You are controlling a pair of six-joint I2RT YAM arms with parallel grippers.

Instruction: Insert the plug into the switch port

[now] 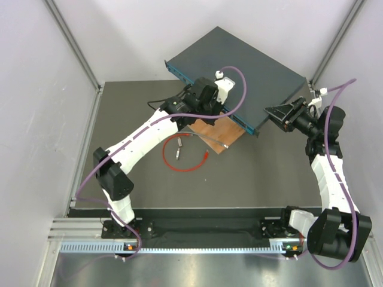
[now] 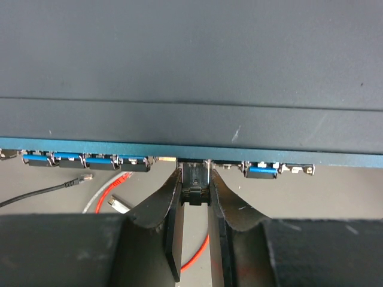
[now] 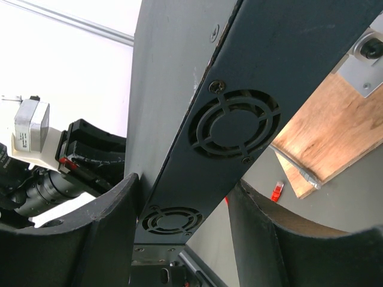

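Note:
The switch [image 1: 239, 72] is a flat dark blue-grey box, tilted, with its port row facing me. My left gripper [image 1: 220, 107] presses against that front face. In the left wrist view the left gripper [image 2: 194, 179] is shut on the plug [image 2: 194, 190], a small piece that looks dark in shadow and sits in the mouth of a switch port [image 2: 193, 167]. The thin red cable [image 2: 200, 254] lies in a loop on the table [image 1: 170, 161]. My right gripper [image 1: 276, 113] clamps the switch's right end, one finger on either face of its fan-grille side [image 3: 239, 89].
The red cable's red-booted ends lie loose on the table. A wooden board lies on the table below the switch. A grey connector [image 1: 179, 148] and a black cable [image 2: 36, 194] lie below the port row. White walls enclose the table.

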